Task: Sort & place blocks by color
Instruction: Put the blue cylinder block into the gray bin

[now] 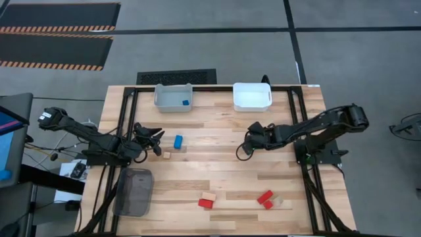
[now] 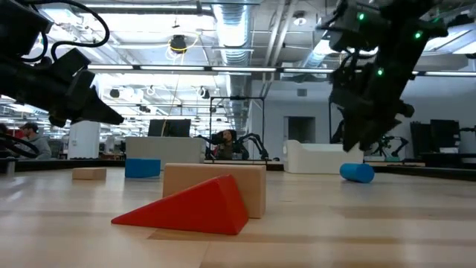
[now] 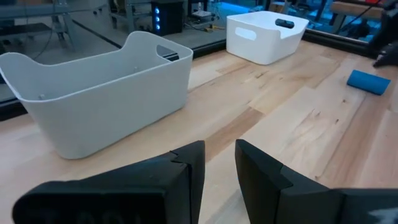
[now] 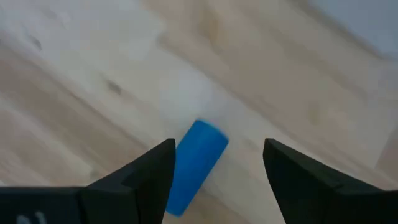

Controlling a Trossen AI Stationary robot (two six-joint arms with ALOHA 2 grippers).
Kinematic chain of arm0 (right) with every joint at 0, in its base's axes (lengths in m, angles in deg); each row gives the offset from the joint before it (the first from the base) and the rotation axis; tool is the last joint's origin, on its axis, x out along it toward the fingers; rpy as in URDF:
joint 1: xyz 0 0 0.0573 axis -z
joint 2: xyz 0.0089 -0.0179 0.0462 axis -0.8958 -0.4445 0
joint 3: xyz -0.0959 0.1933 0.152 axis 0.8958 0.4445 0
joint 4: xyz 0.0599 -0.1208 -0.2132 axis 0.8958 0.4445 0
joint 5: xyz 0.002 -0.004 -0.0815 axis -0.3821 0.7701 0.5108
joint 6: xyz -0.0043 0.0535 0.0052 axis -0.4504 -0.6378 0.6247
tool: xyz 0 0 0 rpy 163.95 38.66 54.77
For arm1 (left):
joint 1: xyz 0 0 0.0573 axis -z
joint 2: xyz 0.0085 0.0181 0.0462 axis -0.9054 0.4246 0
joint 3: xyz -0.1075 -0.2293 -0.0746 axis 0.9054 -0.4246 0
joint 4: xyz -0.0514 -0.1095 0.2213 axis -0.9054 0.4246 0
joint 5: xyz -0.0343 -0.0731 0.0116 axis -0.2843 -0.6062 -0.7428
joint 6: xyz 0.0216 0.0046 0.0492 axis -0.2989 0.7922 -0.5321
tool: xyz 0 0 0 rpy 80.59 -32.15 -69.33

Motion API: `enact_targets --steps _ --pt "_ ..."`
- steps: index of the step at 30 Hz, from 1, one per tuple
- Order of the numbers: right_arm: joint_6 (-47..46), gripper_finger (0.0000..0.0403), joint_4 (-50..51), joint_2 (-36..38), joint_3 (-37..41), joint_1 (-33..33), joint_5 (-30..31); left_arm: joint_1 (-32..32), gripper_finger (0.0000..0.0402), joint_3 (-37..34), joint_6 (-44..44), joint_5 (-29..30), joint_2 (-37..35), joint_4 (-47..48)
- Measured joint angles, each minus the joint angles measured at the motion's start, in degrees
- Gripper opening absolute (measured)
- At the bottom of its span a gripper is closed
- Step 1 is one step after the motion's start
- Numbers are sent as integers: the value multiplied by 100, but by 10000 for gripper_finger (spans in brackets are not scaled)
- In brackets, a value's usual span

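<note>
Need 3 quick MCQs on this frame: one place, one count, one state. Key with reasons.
1. Which bin holds a blue block?
A white
B grey bin
C mesh

2. How many bins are on the table?
A two
B three
C four

3. What is the right gripper doing?
A shut on a red block
B open, above the blue cylinder
C inside a bin

Key:
1. B: the block lies inside the grey one.
2. B: grey, white bin, mesh bin.
3. B: its fingers stand apart above the cylinder.
</note>
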Motion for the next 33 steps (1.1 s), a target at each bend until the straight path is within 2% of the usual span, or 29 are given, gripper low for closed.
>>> enact_targets --steps 5,17,33 --pt "52 268 -42 -410 2 -2 -669 0 79 0 -104 27 0 -19" --pt "309 265 -262 -913 -14 -11 -891 -4 79 0 -403 147 0 -245" --pt "620 219 -464 -551 0 -11 -1020 -4 79 2 -448 29 -1 -243"
